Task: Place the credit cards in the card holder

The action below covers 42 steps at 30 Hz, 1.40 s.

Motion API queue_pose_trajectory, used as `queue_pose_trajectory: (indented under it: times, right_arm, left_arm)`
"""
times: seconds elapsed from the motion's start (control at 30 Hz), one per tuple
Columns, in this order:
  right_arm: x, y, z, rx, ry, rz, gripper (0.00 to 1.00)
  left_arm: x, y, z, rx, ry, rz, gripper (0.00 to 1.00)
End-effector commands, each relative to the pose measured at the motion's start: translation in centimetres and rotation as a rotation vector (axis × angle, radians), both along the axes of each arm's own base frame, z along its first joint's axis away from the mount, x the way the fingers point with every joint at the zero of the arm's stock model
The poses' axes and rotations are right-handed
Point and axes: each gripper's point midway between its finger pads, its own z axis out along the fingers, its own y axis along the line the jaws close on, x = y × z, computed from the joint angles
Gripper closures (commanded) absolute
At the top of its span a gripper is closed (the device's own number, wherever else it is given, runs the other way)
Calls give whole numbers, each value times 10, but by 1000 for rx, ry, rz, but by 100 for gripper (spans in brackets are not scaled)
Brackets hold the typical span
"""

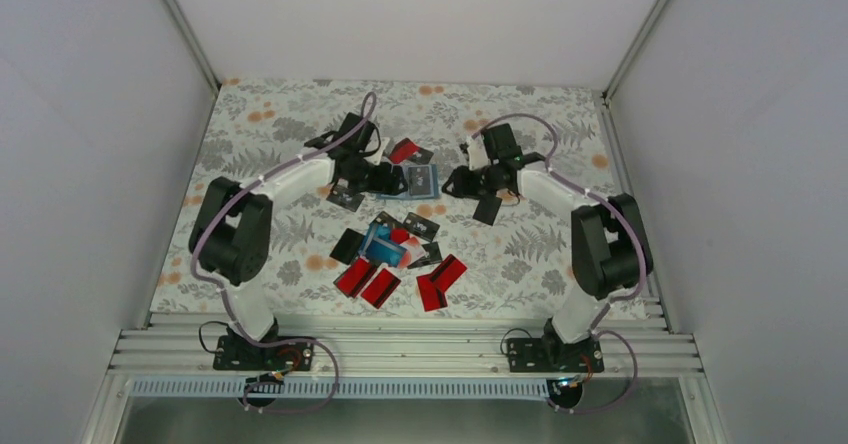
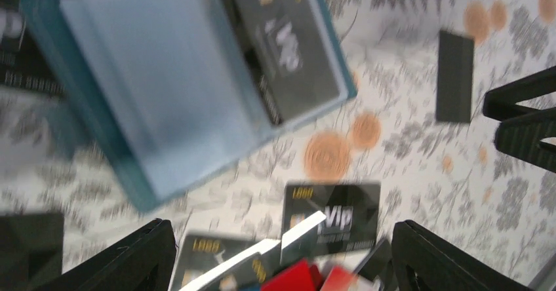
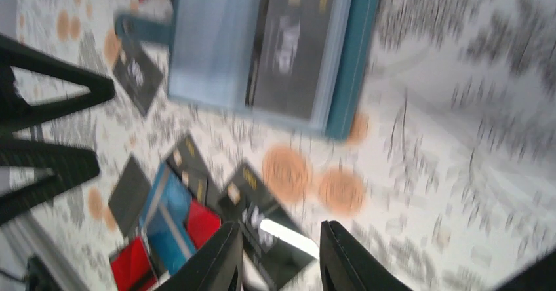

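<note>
**Open holder, nobody holding it**

The card holder lies spread open at the far middle of the table, between the two arms. One black card already sits in a sleeve on one half.

The left pincer stands wide apart with nothing between its fingers. The right pincer shows a narrower gap, also empty. So nothing pins the holder down.

That is our main worry. The case looks soft, so we expect a card pushed at its sleeve could slide the whole thing along the cloth or fold it shut. The seated card might also creep back out.

Most of the credit cards lie in an overlapping heap nearer the arm bases, red, black and blue together. Thin and flat on the cloth, they will probably be hard to pinch, and a grab could lift two at once or scatter the rest.

Stray cards ring the holder: a red one just behind it, a black one by the left arm and another by the right. Both pincers are near each other at the holder, so we think they could knock together.
</note>
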Motion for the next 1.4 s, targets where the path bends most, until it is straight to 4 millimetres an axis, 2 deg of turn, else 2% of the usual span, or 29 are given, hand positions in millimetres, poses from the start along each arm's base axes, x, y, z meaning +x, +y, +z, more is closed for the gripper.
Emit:
queue_pose_trajectory:
  times: [0.0,0.13,0.3,0.4,0.53,0.73,0.9,1.07,1.37]
  right_arm:
    - [-56,3,-7,29,85,50,67]
    - [-101,-3,-21,39,157,62,64]
    - [-141,-6,-23,93,226,78,61]
    - [-164,-4,-24,128,271,101,59]
    - [-200,-2,-37,156,370,138,57]
    - [-248,-7,-50,170,487,162,54]
    - [-276,-10,-51,174,555,186,51]
    - [-299,-19,-60,148,637,171,49]
    - [-311,-28,-67,103,681,150,48]
  left_arm:
    - [-30,12,-6,28,-22,-36,18]
    - [-60,10,-13,35,-17,-84,19]
    - [-97,-27,-6,-64,-31,-243,24]
    - [-117,-45,-12,-79,-19,-322,27]
    - [-135,-64,-23,-109,10,-377,33]
    - [-163,-91,-39,-101,62,-467,35]
    - [-184,-95,-62,-54,104,-495,37]
    - [-205,-90,-80,-13,146,-514,38]
    - [-234,-82,-97,20,204,-529,38]
